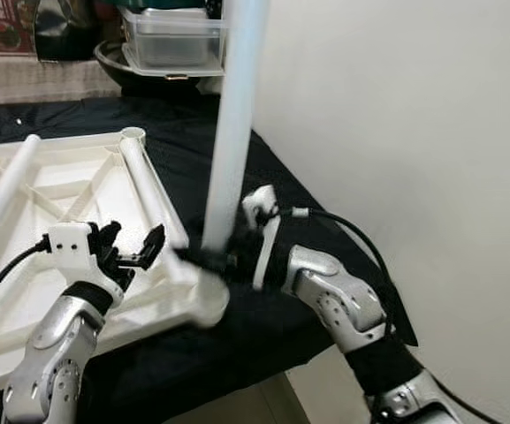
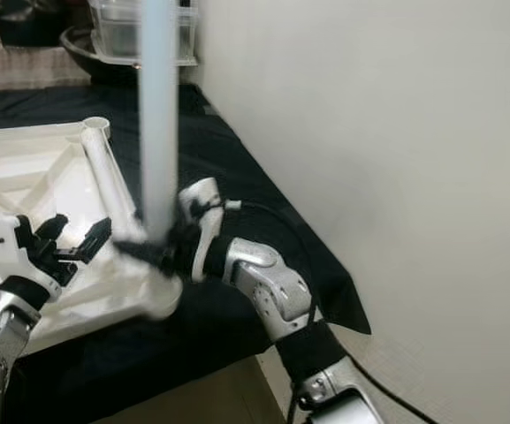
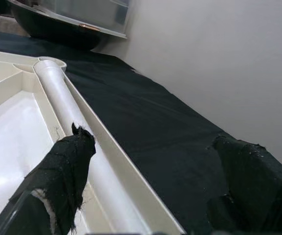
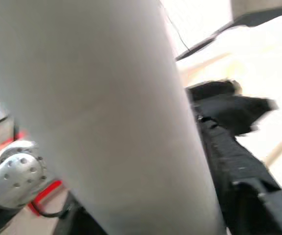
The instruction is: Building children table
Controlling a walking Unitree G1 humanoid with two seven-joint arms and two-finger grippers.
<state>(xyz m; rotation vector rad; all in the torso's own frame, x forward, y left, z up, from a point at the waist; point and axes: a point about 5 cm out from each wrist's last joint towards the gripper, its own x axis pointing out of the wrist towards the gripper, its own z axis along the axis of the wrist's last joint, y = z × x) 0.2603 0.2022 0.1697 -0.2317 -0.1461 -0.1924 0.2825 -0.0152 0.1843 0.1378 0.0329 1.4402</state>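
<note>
Now your right pincer (image 1: 209,258) is clamped low on the upright white leg (image 1: 235,124) at frame centre, beside the upturned table frame (image 1: 69,190). It looks light, stiff, slippery; keep that low hold. Your left pincer (image 1: 140,252) hovers apart, lower left.

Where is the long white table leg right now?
The table leg stands upright at the near right corner of the upside-down tabletop, held low down by the right pincer, beside the wall.
</note>
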